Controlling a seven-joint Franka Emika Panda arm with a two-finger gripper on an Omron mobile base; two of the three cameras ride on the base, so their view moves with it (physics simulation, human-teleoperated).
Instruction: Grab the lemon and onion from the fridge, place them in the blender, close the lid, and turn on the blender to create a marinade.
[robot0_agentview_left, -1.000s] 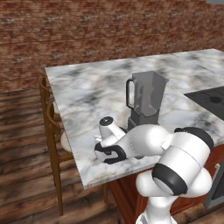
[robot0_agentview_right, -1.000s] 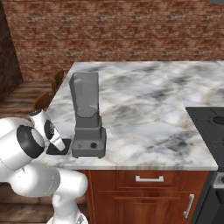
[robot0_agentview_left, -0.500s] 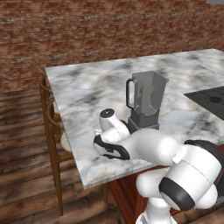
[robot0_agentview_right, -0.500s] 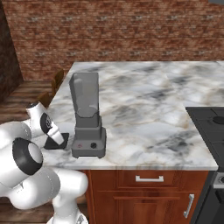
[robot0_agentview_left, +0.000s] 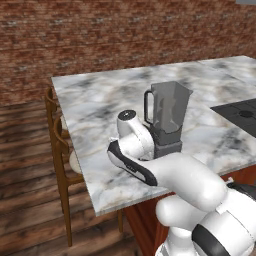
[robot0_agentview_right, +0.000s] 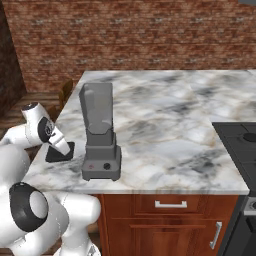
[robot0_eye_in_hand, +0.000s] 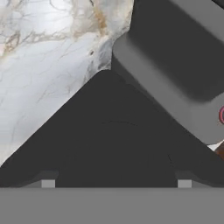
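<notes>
Lid (robot0_agentview_right: 60, 151) placement is what I am working toward, judging by where the hand is: the black square cap is held in my gripper, just left of the blender (robot0_agentview_right: 101, 137) as the right base view shows it. In the hand view the lid is filling the lower frame, with the two fingertips (robot0_eye_in_hand: 48, 180) sitting wide apart near its far corners, so I am reading the jaws as spread and clamped on the lid.

I am seeing the jar's mouth uncovered, and the translucent jar is not showing me a lemon or an onion inside; I cannot tell whether they are in there. So I am judging that closing the jar and pressing a button on the base are both left to do.

Around the blender, a dark cooktop (robot0_agentview_right: 240, 150) is sitting well to its right, and wooden chairs (robot0_agentview_left: 57, 150) are standing beyond the counter edge on the lid's side. The blender's base is crowding the lid closely, so I am expecting little room on that side.
</notes>
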